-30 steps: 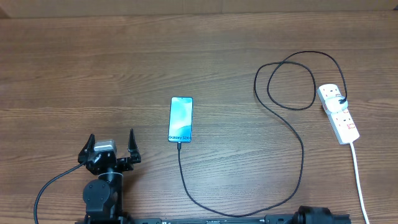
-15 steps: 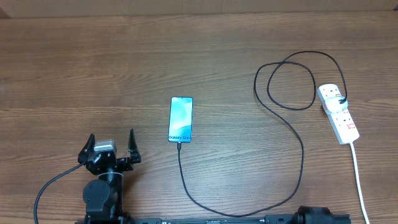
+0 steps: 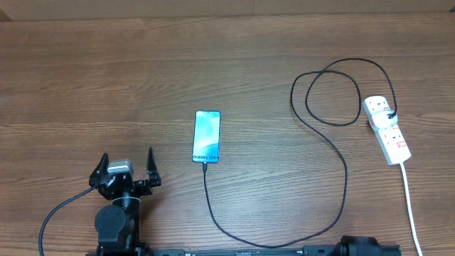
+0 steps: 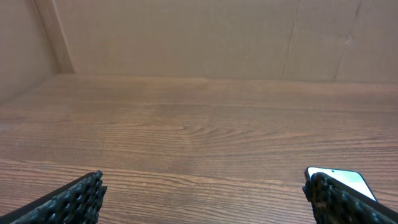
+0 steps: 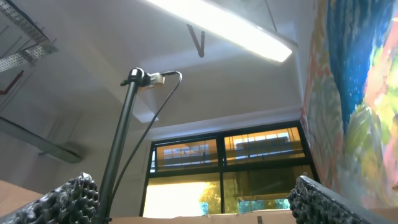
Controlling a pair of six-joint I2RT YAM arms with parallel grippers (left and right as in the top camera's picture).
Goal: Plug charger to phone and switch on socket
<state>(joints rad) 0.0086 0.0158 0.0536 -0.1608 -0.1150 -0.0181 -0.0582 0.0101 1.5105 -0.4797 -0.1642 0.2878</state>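
**Both grippers wide open, phone wired up near mid-table**

From overhead, the phone (image 3: 206, 136) lies flat and screen up, just off the centre of the table (image 3: 128, 64) toward 9 o'clock. Its lettered end points to 6 o'clock. The charger (image 3: 346, 174) meets that end, with its tip right against the phone's bottom edge. How deep it is seated, I cannot tell.

From there the black cable drops toward 6 o'clock, sweeps round through 5 and climbs. It throws a loop at 2 o'clock and lands on the socket (image 3: 387, 129) out at 3 o'clock, second from the strip's far end. Red switches show on the strip, but they are too small to call on or off. Its white cord (image 3: 411, 206) trails away toward 5 o'clock.

The left gripper (image 3: 126, 158) sits at 7 o'clock, jaws spread wide with nothing between them, near the phone but clear of it. In its wrist view a corner of the phone peeks in at 4 o'clock, behind one finger.

The right gripper (image 5: 186, 208) points up at the ceiling. Its fingers sit far apart in the lower corners of its wrist view, gripping nothing. Overhead, only the arm's base shows, at 5 o'clock on the near edge.
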